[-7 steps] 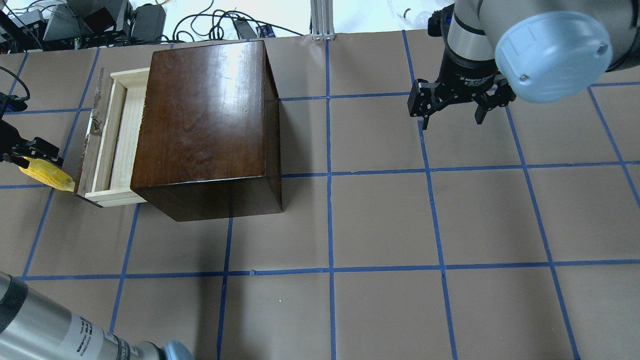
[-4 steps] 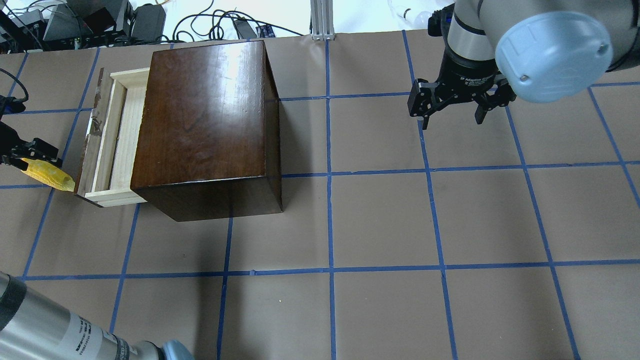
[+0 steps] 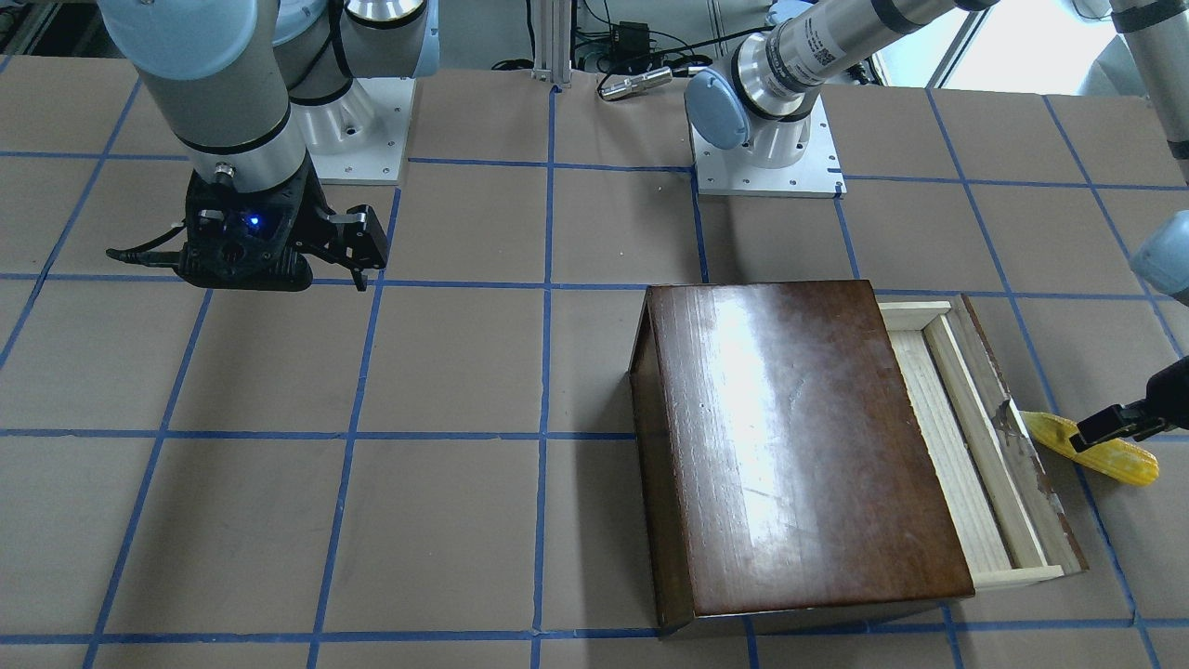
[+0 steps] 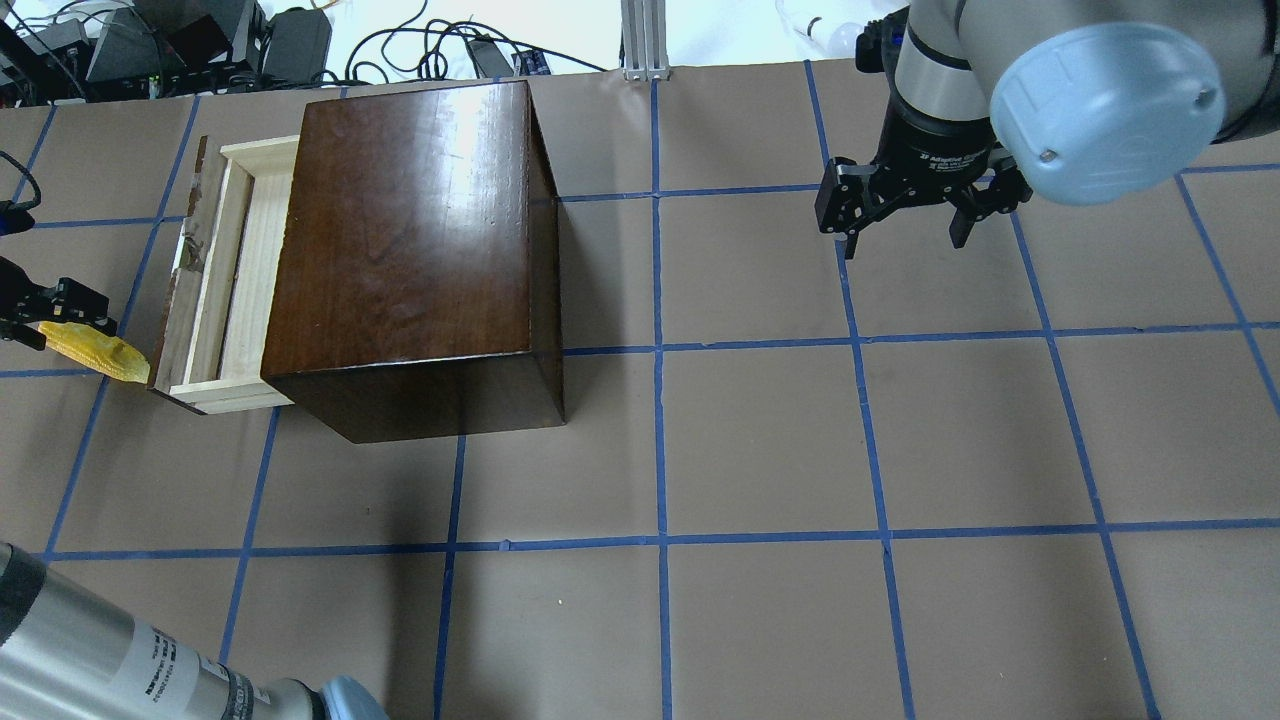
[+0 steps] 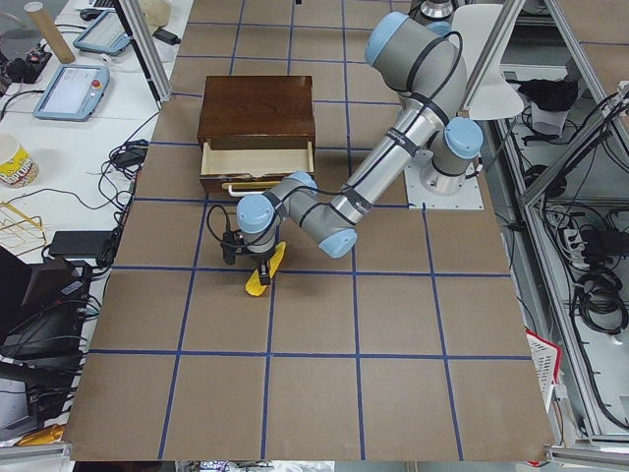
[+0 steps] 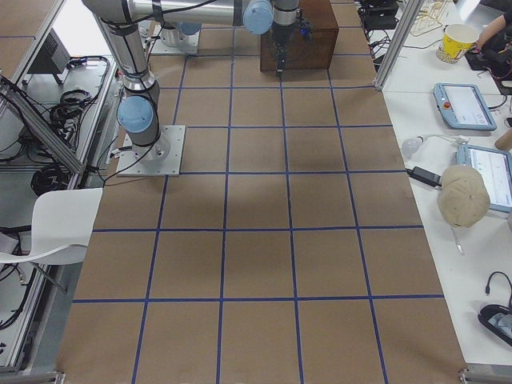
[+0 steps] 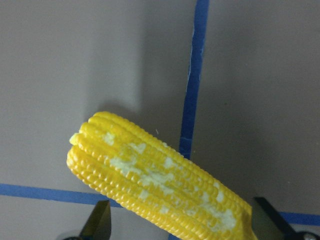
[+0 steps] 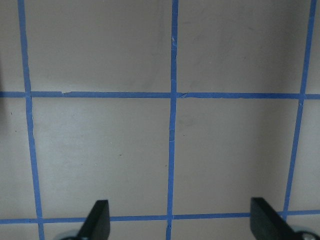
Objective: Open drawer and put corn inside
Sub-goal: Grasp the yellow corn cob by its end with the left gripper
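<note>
The glossy dark brown box (image 4: 410, 250) stands at the left, and its drawer (image 4: 235, 280) of pale wood is pulled out toward the table's left end. It also shows in the front view (image 3: 966, 437). The yellow corn (image 4: 95, 352) is just outside the drawer's worn front panel (image 4: 178, 290), with its pointed end near the panel's near corner. My left gripper (image 4: 50, 315) is open over the corn, which lies on the table. My right gripper (image 4: 905, 230) is open and empty, hovering over bare table at the far right.
Blue tape lines grid the brown table (image 4: 760, 440). Cables and equipment (image 4: 150, 45) lie beyond the far edge. My left arm's forearm (image 4: 120, 670) crosses the near left corner. In the front view the two arm bases (image 3: 766, 149) stand at the back.
My left gripper has shifted slightly left and away. The drawer, the box and the right arm have not moved.
</note>
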### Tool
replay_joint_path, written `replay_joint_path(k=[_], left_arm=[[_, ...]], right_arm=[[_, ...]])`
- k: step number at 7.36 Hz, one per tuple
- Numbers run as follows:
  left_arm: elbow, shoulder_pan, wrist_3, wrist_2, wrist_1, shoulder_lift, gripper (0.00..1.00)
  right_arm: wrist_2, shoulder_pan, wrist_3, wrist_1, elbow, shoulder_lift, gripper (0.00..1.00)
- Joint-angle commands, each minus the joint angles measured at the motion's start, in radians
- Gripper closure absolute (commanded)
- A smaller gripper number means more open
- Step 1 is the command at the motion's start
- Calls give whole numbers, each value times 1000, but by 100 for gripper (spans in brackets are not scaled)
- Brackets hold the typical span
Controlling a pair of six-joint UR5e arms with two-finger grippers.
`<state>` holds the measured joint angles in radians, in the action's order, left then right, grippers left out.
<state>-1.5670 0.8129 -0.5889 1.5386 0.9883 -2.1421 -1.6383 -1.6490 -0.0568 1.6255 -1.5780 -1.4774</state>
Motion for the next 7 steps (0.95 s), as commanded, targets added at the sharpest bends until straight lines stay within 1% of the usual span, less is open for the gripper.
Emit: replay_joint_path(k=[1, 5, 6, 7], left_arm=[[-1, 0, 30, -3, 0, -4, 0], [1, 0, 35, -6, 0, -35, 0], [-1, 0, 34, -8, -5, -35, 5], [-2, 0, 23, -6, -46, -41, 37]], right_arm=[[0, 0, 0, -1, 0, -1, 0], [0, 0, 0, -1, 0, 0, 0], [0, 0, 0, -1, 1, -1, 0], [0, 0, 0, -1, 0, -1, 0]])
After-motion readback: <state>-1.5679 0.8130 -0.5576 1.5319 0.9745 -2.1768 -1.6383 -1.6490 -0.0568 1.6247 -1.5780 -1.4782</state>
